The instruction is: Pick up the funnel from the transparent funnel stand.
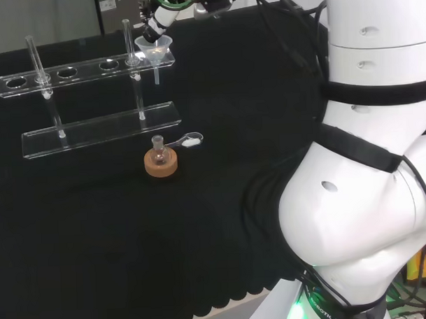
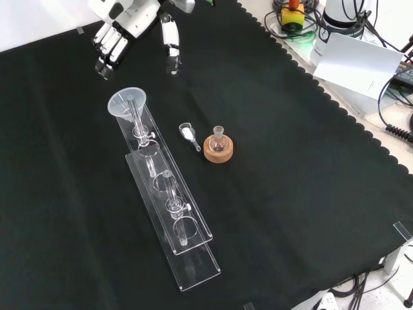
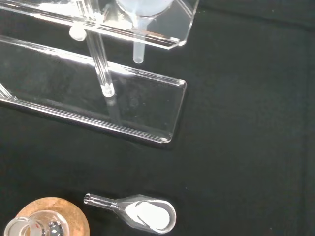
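The funnel (image 2: 127, 103) is seated upright in the stand (image 2: 169, 205), just below the empty, loosely spread hand (image 2: 126, 29) (front view).

I see even bright overhead light; glare streaks on clear acrylic funnel stand (image 3: 123, 105); black cloth (image 2: 290, 194) swallows shadows, possibly.

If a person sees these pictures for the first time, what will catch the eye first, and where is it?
First comes the clear funnel, sitting in the end hole of the transparent funnel stand near the top left of the front view. Just above it the black and white robot hand hangs with relaxed fingers, holding nothing. To the right of the stand in the same view, a small flask stands on a cork ring, with a little glass scoop of white powder beside it.
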{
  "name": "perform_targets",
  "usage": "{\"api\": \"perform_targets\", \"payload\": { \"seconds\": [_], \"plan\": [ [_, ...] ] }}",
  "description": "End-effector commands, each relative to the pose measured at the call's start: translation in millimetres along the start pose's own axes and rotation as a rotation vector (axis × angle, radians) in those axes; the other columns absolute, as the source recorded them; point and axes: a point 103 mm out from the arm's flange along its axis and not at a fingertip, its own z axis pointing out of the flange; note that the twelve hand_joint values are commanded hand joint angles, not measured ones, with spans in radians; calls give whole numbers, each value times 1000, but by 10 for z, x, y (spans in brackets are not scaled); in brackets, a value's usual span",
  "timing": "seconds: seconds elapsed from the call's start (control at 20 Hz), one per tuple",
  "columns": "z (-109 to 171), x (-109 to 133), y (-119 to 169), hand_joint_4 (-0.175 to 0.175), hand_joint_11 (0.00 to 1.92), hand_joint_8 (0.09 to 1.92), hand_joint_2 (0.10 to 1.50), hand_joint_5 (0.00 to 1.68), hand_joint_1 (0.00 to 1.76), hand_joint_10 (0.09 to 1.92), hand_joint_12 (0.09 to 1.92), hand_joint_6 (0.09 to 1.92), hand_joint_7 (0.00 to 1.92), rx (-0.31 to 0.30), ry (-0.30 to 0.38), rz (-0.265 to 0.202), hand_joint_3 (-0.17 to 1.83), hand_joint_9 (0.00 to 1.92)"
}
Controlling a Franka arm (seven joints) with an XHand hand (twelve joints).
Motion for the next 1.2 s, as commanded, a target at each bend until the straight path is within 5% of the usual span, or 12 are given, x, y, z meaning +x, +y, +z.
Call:
{"api": "perform_targets", "payload": {
  "seconds": [0.05,0.45,1.2],
  "plan": [
    [93,105,161,-34,74,425,739,108,468,838,1467,87,0,-5,-18,-44,99,133],
    [130,107,328,-49,200,670,747,140,551,800,1428,87,0,17,-18,-64,87,292],
    [232,101,527,-48,220,535,750,138,578,793,1411,87,0,102,-39,-62,85,227]
  ]
}}
